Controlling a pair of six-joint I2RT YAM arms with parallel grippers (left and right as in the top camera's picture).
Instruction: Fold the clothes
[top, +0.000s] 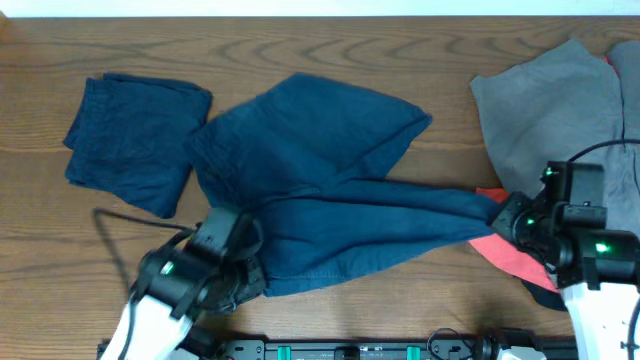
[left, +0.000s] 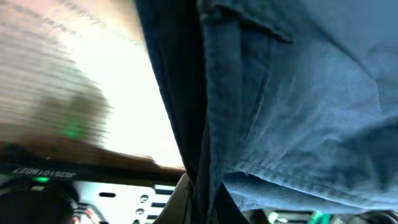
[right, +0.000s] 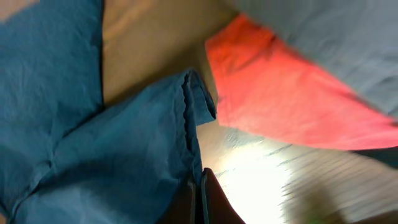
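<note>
Navy shorts (top: 330, 190) are lying mid table (top: 300, 40), being held taut from 7 to 4 o'clock, likely flattening for folding. Grey garment (top: 550, 110) and red garment (top: 505, 255) are sitting at 3 o'clock, frame cutting them off. Left gripper (left: 200, 193) is clenching shorts' edge, right gripper (right: 200, 186) pinching hem corner.

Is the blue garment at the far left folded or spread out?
Folded: the far-left blue garment lies as a compact squarish stack, unlike the bigger blue garment stretched beside it.

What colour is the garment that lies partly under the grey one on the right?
The garment is red; the right wrist view shows it best.
</note>
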